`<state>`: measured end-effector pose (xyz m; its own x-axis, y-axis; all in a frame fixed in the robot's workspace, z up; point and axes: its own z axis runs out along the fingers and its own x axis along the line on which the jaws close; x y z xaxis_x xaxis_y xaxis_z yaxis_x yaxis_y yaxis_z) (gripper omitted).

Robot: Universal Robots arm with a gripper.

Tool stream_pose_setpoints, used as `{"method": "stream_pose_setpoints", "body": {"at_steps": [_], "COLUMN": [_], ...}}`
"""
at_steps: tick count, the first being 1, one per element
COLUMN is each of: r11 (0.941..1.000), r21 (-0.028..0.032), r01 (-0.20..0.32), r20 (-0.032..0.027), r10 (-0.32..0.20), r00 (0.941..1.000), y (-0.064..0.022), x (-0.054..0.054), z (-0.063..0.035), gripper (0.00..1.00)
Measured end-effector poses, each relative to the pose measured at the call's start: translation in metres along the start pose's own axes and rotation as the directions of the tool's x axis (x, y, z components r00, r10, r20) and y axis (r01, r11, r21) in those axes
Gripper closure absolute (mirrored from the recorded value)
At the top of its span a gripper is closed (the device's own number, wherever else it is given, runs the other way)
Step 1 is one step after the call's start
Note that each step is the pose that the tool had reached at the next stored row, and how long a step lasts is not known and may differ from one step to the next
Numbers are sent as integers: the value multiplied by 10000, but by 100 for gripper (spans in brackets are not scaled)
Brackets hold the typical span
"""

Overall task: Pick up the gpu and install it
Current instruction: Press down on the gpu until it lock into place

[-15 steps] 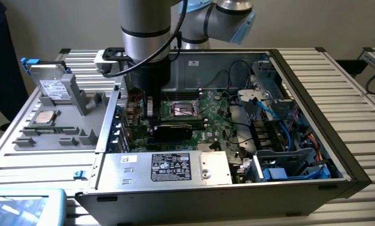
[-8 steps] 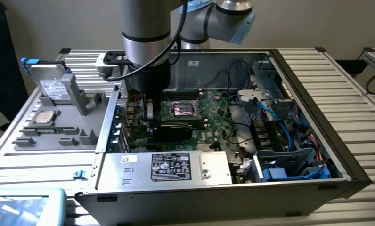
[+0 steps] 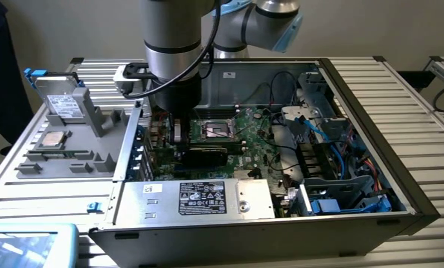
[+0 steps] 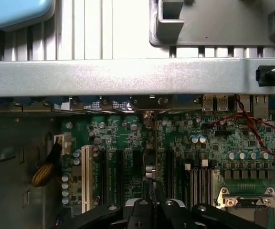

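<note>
Gpu [image 4: 155, 157] sits edge-on, by the closed, empty gripper [image 4: 155, 202], directly above the motherboard [image 4: 209, 143] expansion slots beside the white slot [image 4: 85, 179]. In the exterior view the gripper [image 3: 179, 146] is down inside the computer case [image 3: 371, 111], next to the CPU socket [image 3: 216, 131].

Hangs near-vertical from twelve o'clock in the exterior view: silver-and-black arm [image 3: 173, 33], grey elbow joint [image 3: 270, 17] just toward two o'clock of it, wrist pointing straight down. Ends in the gripper [image 3: 180, 139], low, at about nine o'clock of centre. Pinches black fingers [image 4: 142, 210] together on nothing, by the edge-on gpu.
</note>
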<state>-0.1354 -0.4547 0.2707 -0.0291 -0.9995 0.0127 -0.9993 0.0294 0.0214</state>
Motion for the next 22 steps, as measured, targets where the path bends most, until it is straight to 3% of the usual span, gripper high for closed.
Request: {"method": "stream_pose_setpoints", "body": {"at_steps": [7,22], "r11": [9999,9982], "r21": [-2,-10], "r01": [-121,-600], "r20": [49,59], "r10": [121,600], "r00": [9999,9982], "y": [3,16], "x": [-4,5], "z": [10,23], "gripper": [88,88]}}
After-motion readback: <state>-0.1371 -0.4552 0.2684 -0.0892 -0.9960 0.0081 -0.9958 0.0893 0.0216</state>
